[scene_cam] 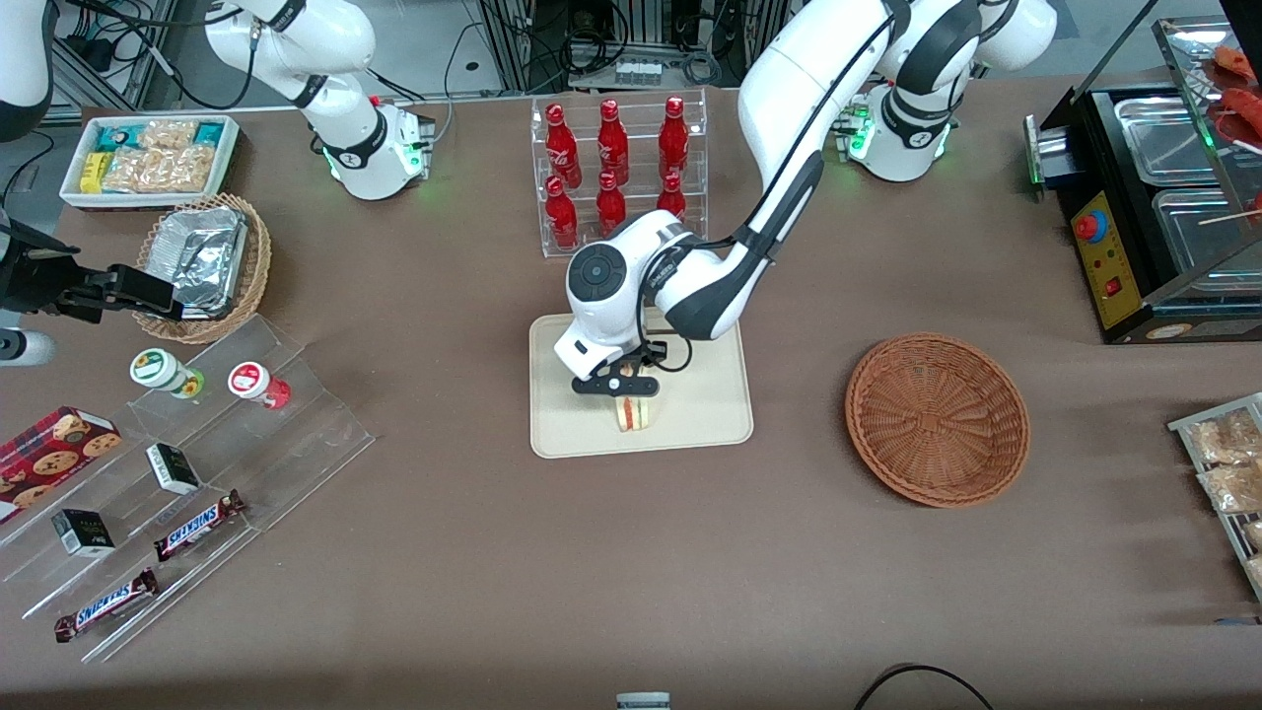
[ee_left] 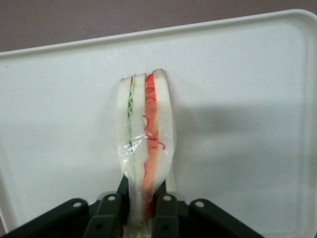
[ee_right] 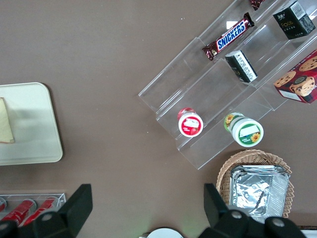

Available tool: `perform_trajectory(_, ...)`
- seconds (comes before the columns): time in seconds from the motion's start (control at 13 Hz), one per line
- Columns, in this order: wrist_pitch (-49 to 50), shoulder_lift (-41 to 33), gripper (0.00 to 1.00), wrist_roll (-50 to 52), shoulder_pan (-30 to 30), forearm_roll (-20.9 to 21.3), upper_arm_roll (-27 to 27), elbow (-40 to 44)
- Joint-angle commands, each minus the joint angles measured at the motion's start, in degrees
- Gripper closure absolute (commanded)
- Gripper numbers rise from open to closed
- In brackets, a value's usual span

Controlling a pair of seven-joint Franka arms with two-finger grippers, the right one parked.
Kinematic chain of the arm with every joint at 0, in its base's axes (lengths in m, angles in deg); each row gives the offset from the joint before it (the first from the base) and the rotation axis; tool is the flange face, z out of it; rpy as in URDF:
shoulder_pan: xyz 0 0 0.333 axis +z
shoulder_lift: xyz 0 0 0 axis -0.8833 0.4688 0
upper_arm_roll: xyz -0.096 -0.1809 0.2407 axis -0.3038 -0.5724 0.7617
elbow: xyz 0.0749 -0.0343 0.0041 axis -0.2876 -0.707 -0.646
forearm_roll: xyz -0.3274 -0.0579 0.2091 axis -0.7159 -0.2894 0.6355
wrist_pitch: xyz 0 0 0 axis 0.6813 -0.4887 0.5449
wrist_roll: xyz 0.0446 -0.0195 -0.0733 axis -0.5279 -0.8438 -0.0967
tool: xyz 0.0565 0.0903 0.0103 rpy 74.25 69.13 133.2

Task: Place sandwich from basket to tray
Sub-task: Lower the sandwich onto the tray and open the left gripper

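The sandwich [scene_cam: 634,414] is a plastic-wrapped wedge of white bread with red and green filling, standing on edge over the cream tray [scene_cam: 690,414], in the part nearer the front camera. I cannot tell whether it touches the tray. My gripper [scene_cam: 621,388] is directly above it, shut on its upper end. In the left wrist view the fingers [ee_left: 167,203] pinch the sandwich [ee_left: 144,124] with the tray [ee_left: 247,99] beneath. The right wrist view shows the tray's corner [ee_right: 29,139] and a bit of sandwich [ee_right: 5,121]. The reddish-brown basket [scene_cam: 937,419] sits empty toward the working arm's end.
A clear rack of red bottles [scene_cam: 616,168] stands farther from the front camera than the tray. Toward the parked arm's end are a stepped acrylic shelf [scene_cam: 197,434] with snacks, a tan basket with foil container [scene_cam: 202,261] and a white snack bin [scene_cam: 148,158]. A food warmer [scene_cam: 1154,197] stands at the working arm's end.
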Motion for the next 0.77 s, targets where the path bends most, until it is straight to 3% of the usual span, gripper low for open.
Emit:
perform_trajectory(0.0,2.73,-0.83,0.0,0.36,-0.49,0.38,0.95,1.59)
perform_trajectory(0.31,10.72,-7.84,0.0,0.98,1.69,-0.15,1.3,1.42)
perform_trajectory(0.69,19.96,-21.63,0.0,-2.51,13.02,-0.5,1.3,-2.78)
